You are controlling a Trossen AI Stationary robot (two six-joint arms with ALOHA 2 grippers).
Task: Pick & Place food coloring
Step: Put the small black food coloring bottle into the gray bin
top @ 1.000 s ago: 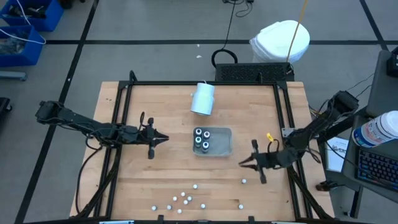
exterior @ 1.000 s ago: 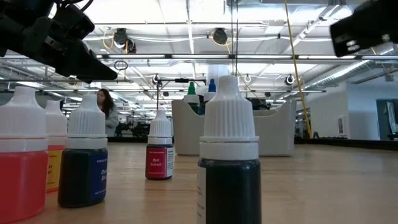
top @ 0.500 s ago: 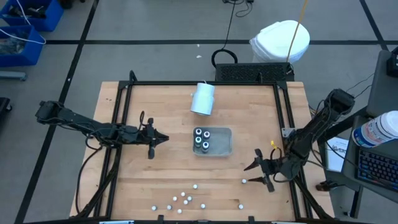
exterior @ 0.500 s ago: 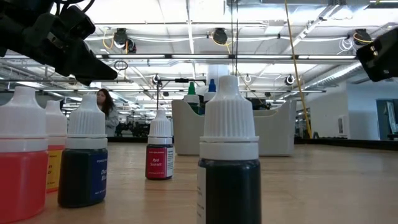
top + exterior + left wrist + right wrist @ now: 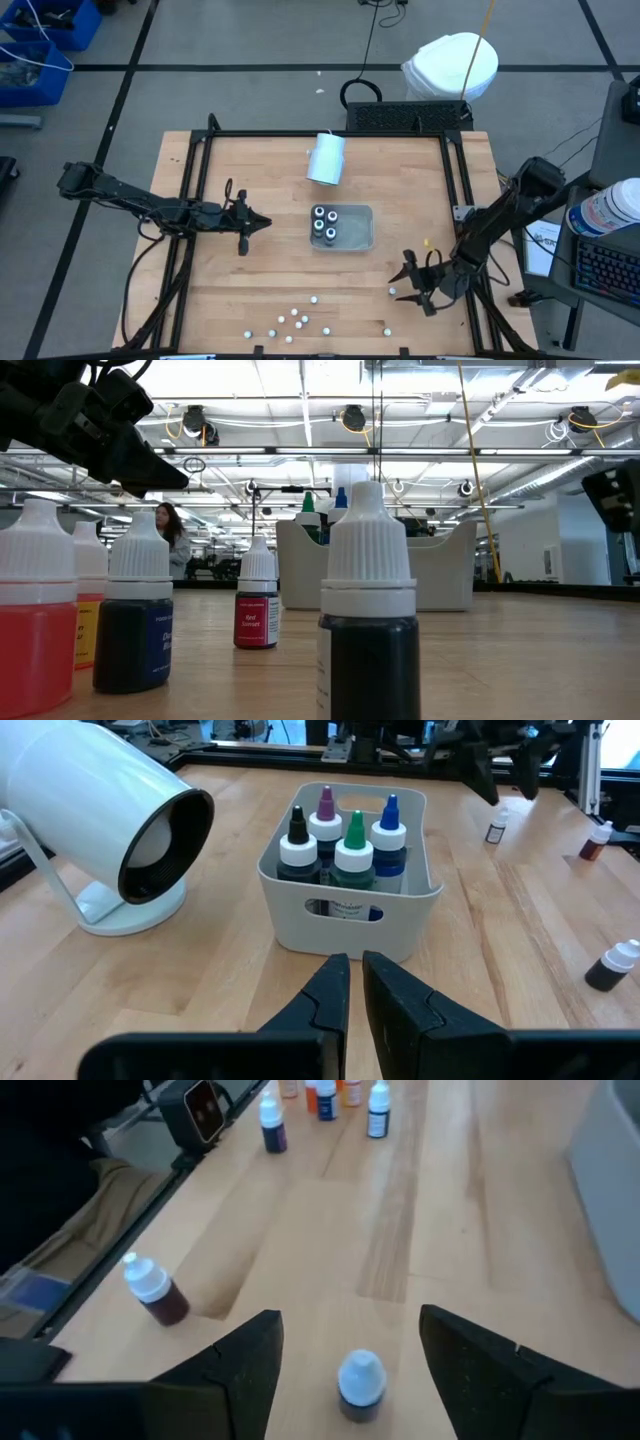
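Observation:
Food coloring bottles stand upright in three places. Several are in the grey tray (image 5: 362,238) at mid-table, seen closer in the left wrist view (image 5: 340,845). A cluster (image 5: 295,320) stands by the near edge. One small bottle (image 5: 393,291) stands alone at the near right. My right gripper (image 5: 405,281) is open around that lone bottle (image 5: 360,1378), one finger on either side, without touching it. My left gripper (image 5: 262,222) hovers shut left of the tray, its fingers (image 5: 355,982) pointing at the tray wall.
A white cylinder (image 5: 325,158) sits tilted on a stand behind the tray. Another dark reddish bottle (image 5: 155,1290) stands by the table's near right edge. The cluster's bottles fill the front of the low view (image 5: 368,610). Bare wood lies between tray and cluster.
My right gripper has opened from shut. It has moved toward the table's near edge and come down around the lone bottle at the near right.

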